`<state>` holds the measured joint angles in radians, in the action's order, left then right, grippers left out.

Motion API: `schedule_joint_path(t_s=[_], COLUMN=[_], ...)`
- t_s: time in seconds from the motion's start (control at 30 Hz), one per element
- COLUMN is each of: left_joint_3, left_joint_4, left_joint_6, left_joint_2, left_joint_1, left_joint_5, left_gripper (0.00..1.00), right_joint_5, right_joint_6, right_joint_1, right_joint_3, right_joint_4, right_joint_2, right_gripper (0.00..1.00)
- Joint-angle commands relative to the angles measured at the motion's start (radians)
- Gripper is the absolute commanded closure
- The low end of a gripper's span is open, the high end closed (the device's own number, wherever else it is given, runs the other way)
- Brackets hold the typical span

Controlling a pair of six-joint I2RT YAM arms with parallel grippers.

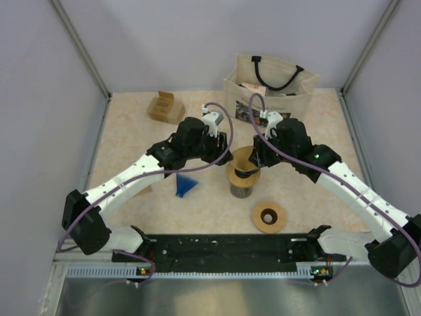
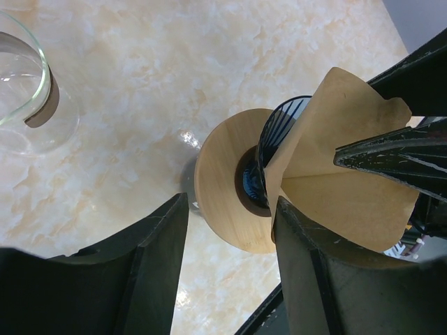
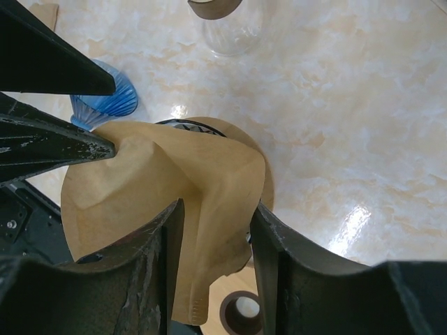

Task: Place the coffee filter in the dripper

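The brown paper coffee filter (image 3: pixel 154 185) lies crumpled over the dripper (image 1: pixel 242 172), a dark ribbed cone (image 2: pixel 279 136) with a wooden collar (image 2: pixel 220 185). My right gripper (image 3: pixel 216 208) stands open, with a loose fold of the filter between its spread fingers. My left gripper (image 2: pixel 230 202) is open too. The filter's edge sits between its fingers, and it leans against the inner side of its right finger (image 2: pixel 314 272). In the right wrist view one left fingertip (image 3: pixel 105 150) presses on the paper's edge. Both grippers (image 1: pixel 220 148) (image 1: pixel 256 158) meet above the dripper.
A blue cone dripper (image 1: pixel 186 184) lies left of the dripper. A wooden ring (image 1: pixel 270 217) sits in front of it. A glass carafe (image 2: pixel 21 84) stands nearby. A tote bag (image 1: pixel 270 85) and a cardboard box (image 1: pixel 166 106) stand at the back.
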<state>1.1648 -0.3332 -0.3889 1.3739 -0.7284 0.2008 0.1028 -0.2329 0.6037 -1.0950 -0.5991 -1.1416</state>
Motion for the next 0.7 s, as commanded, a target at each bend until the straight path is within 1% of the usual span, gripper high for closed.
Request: schedule_joint_path(t_s=[0.0, 0.17, 0.23, 0.4, 0.47, 0.6, 0.67], left_joint_3=[0.029, 0.041, 0.052, 0.073, 0.087, 0.107, 0.114], left_joint_4=[0.025, 0.02, 0.014, 0.007, 0.002, -0.004, -0.006], left_joint_6=[0.019, 0.022, 0.024, 0.028, 0.031, 0.036, 0.036], left_joint_2=[-0.004, -0.012, -0.01, -0.019, -0.025, -0.036, -0.044], left_joint_1=[-0.002, -0.002, -0.002, -0.003, -0.005, -0.003, -0.002], left_joint_5=[0.002, 0.002, 0.005, 0.014, 0.011, 0.008, 0.003], left_gripper=[0.43, 0.39, 0.36, 0.3, 0.24, 0.03, 0.01], right_joint_5=[0.015, 0.024, 0.046, 0.015, 0.017, 0.009, -0.004], right_joint_6=[-0.009, -0.014, -0.014, -0.023, -0.025, -0.031, -0.037], right_joint_1=[-0.007, -0.007, -0.007, -0.007, -0.007, -0.005, -0.005], right_joint_3=[-0.059, -0.066, -0.065, -0.072, -0.078, -0.089, -0.094], right_joint_4=[0.047, 0.055, 0.062, 0.064, 0.064, 0.076, 0.081], right_joint_2=[0.025, 0.039, 0.048, 0.063, 0.065, 0.077, 0.082], right_gripper=[0.56, 0.5, 0.46, 0.38, 0.36, 0.33, 0.29])
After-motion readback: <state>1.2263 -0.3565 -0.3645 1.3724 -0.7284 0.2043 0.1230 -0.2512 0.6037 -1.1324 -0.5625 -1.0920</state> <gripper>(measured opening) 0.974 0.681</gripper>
